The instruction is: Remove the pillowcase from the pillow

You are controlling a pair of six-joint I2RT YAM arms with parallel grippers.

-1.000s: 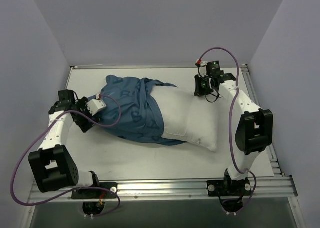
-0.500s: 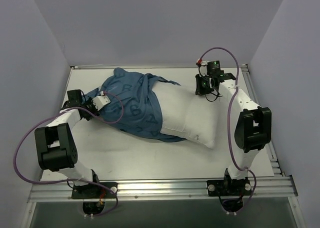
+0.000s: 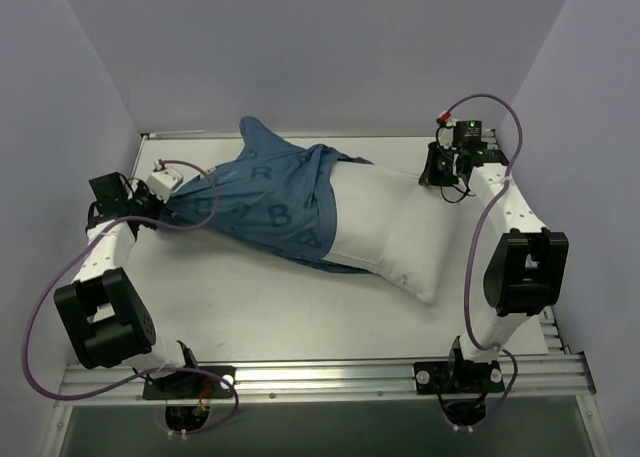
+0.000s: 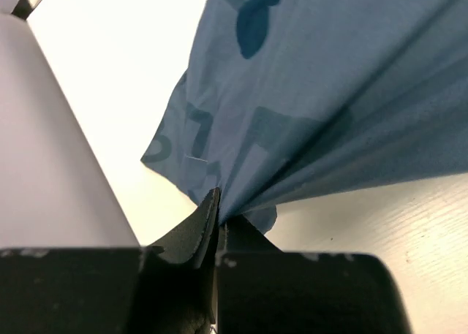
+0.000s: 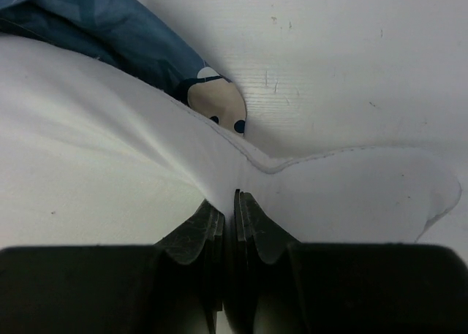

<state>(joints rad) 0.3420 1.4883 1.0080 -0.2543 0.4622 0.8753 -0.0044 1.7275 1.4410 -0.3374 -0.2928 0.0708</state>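
My left gripper [image 4: 217, 202] pinches the pillowcase [image 3: 265, 192] edge, right gripper [image 5: 232, 202] clamps the pillow [image 3: 395, 232] corner; half-peeled across the table [image 3: 250, 312], next I'd drag left, anchoring right

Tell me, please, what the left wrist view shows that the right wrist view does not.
Only the left wrist view shows the left gripper shut on a taut pinch of the pillowcase, its printed letters visible. Only the right wrist view shows the right gripper shut on the edge of the white pillow. Both show blue pillowcase fabric and the white table.
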